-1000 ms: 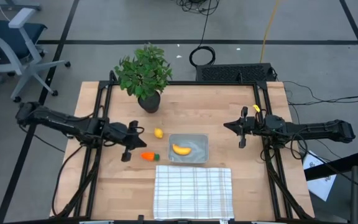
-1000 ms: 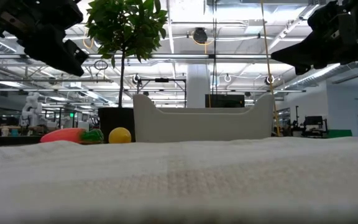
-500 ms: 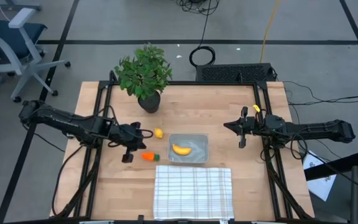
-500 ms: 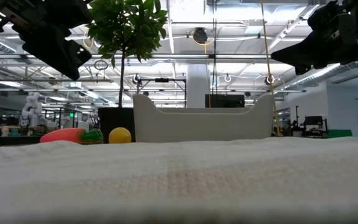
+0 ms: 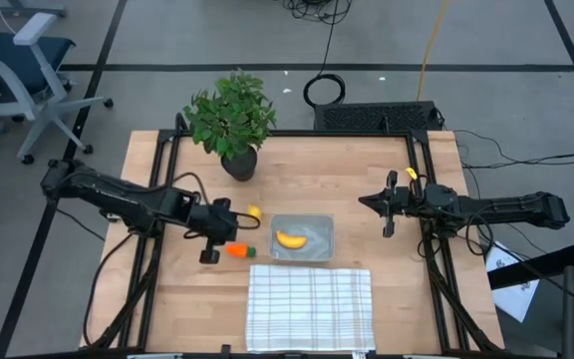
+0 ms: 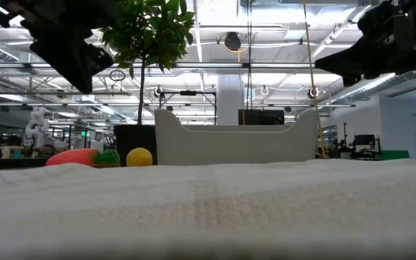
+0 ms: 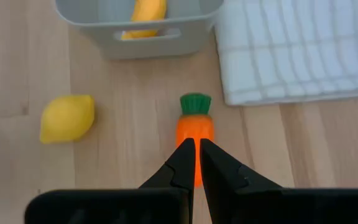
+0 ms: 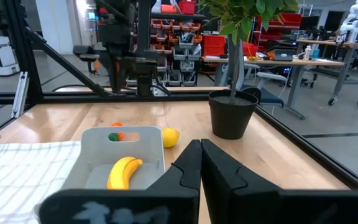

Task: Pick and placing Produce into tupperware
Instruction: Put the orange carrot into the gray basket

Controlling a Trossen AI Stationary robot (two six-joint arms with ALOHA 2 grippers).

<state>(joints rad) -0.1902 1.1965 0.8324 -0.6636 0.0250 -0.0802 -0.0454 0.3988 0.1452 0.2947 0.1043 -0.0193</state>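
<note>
The orange carrot (image 5: pixel 236 250) with its green top lies on its side on the wood, just left of the clear tupperware (image 5: pixel 319 223). The yellow lemon (image 5: pixel 254 212) rests on the table beside the container's far left corner. The banana (image 5: pixel 289 238) lies inside the tupperware. My left gripper (image 5: pixel 215 239) hangs shut above the carrot (image 7: pixel 194 127), its tips (image 7: pixel 196 144) over the carrot's middle, high off the table in the low view (image 6: pixel 71 50). My right gripper (image 5: pixel 387 211) hovers shut right of the tupperware (image 8: pixel 123 140), well apart from it.
A white checked cloth (image 5: pixel 310 307) lies against the near side of the tupperware. A potted plant (image 5: pixel 232 120) stands at the far edge, behind the lemon. Bare wood stretches between the container and my right gripper.
My left gripper has moved toward the table's right and a little toward the near edge, coming over the carrot, and has sunk slightly in the low view. The produce and the tupperware have stayed put.
</note>
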